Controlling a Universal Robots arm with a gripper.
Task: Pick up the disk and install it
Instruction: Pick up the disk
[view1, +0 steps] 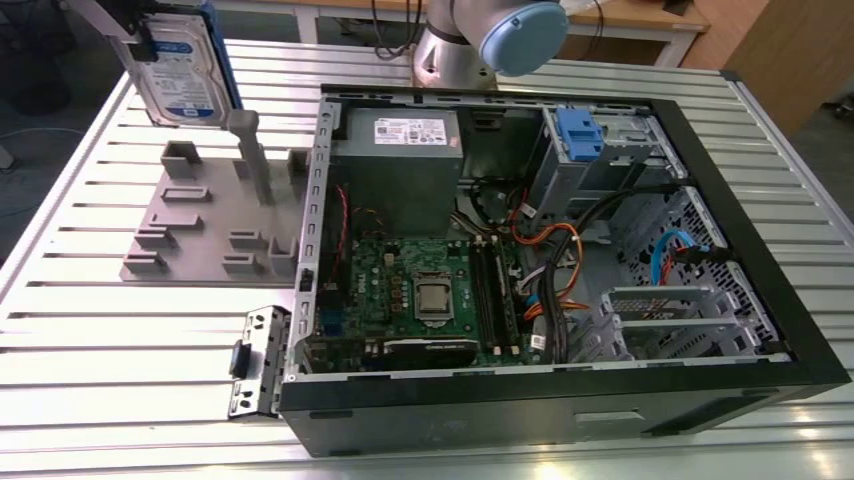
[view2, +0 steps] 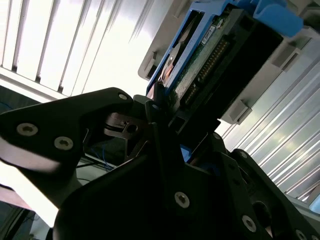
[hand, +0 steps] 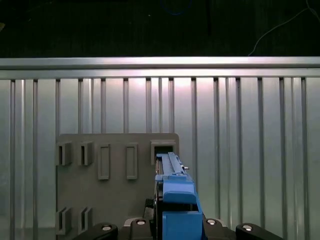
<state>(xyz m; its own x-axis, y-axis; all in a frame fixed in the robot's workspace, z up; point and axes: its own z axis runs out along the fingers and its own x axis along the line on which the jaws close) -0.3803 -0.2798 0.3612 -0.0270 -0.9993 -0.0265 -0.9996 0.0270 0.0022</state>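
Disk: a flat rectangular silver disk (view1: 180, 75) with a white-and-blue label, framed by a blue plastic bracket, is up in the air at the upper left of the exterior view. It stands on edge, slightly tilted, with its label facing the camera.
Jaws: the black jaws are closed on the disk. In the second wrist view they clamp one end of it (view2: 210, 55), and its connector edge shows beyond them.
Below the disk: a grey plastic holder plate (view1: 200, 225) with upright posts and slots lies on the table. In the first wrist view the disk (hand: 177, 200) is seen edge-on above this plate (hand: 115, 175).
Table: a slatted aluminium table (view1: 107, 340) carries everything.
Computer: an open black tower case (view1: 747, 300) lies on its side across the centre and right of the exterior view, well apart from the disk.
Inside the case: there is a green motherboard (view1: 414, 290), a grey metal box with a white sticker (view1: 400, 160) and a small blue plastic clip (view1: 577, 130) on the drive cage in the far corner.
Arm: the grey base with a light-blue cap (view1: 521, 35) stands at the top centre, behind the case.
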